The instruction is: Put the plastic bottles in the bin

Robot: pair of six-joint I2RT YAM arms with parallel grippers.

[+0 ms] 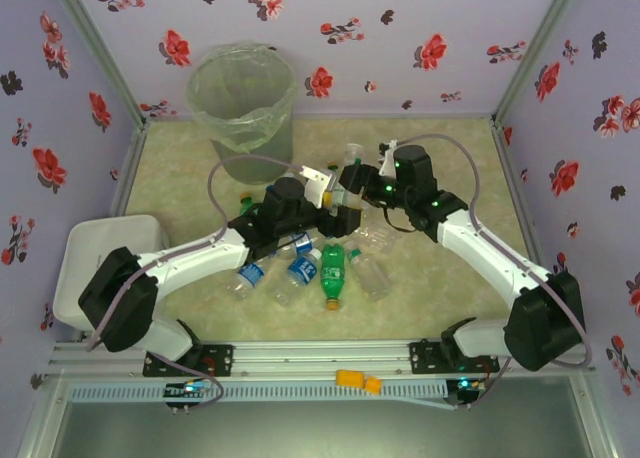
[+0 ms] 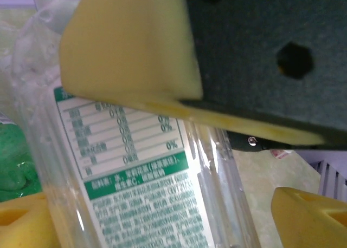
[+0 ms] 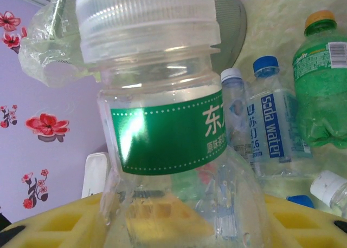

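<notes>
Right claw: narrow, clamped on the lower body of a clear green-labelled bottle, white cap on. The bottle is held roughly level at mid-table, just near of the bin at far left.

Left claw: wide, yellow fingers either side of what looks like the same bottle. A gap shows at one finger; contact at the other is unclear.

Other bottles lie on the table nearer the arm bases, a green one among them.

Lilac floral walls, mottled pale-green tabletop
</notes>
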